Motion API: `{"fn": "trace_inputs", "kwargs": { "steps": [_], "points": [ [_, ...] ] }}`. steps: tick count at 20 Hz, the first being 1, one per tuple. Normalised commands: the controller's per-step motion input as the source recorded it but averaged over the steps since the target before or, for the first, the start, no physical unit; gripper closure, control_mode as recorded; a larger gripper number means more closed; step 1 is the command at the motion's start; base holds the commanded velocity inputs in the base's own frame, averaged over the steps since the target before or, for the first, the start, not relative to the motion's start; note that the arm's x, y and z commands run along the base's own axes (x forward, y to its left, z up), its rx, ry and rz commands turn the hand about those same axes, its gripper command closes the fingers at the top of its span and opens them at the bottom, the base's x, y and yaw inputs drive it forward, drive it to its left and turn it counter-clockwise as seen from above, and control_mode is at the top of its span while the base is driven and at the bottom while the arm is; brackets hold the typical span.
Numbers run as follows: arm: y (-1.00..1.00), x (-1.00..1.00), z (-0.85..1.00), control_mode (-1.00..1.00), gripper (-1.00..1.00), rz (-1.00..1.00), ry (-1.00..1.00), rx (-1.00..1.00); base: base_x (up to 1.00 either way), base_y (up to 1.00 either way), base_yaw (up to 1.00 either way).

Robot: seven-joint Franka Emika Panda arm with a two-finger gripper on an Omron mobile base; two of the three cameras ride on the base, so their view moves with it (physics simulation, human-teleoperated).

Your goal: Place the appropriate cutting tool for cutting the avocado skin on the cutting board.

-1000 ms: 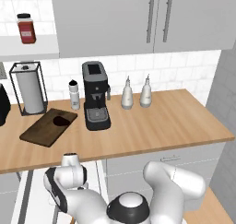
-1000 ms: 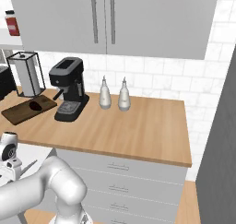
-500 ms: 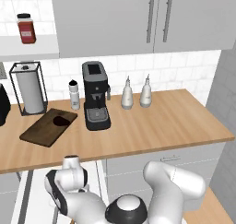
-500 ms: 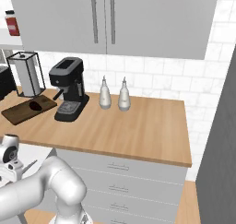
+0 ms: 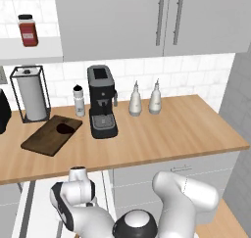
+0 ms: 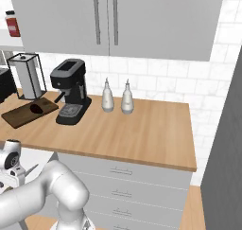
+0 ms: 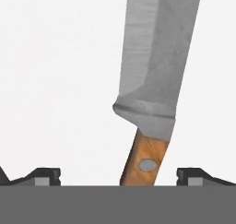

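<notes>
Knife (image 7: 150,75) lies between the spread jaws, untouched; scene matches half a second ago, so closing on its handle remains.

The knife (image 7: 152,80) runs off the hand view's top, its handle end hidden below.

No readable text, not even on the red jar (image 5: 28,31) label
</notes>
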Motion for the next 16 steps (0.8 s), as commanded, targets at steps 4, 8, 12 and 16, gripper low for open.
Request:
{"fn": "trace_inputs", "kwargs": {
  "steps": [4, 8, 12, 16],
  "points": [
    [0.00, 0.00, -0.23, -1.00, 1.00, 0.00, 0.00, 0.00, 0.00, 0.00, 0.00],
    [0.08, 0.00, -0.02, -1.00, 1.00, 0.00, -0.05, 0.00, 0.00, 0.00, 0.00],
    [0.27, 0.00, 0.19, -1.00, 1.00, -0.01, -0.09, 0.00, 0.00, 0.00, 0.00],
    [0.01, -0.47, 0.90, -1.00, 1.00, 0.00, -0.22, 0.00, 0.00, 0.00, 0.00]
  ]
}}
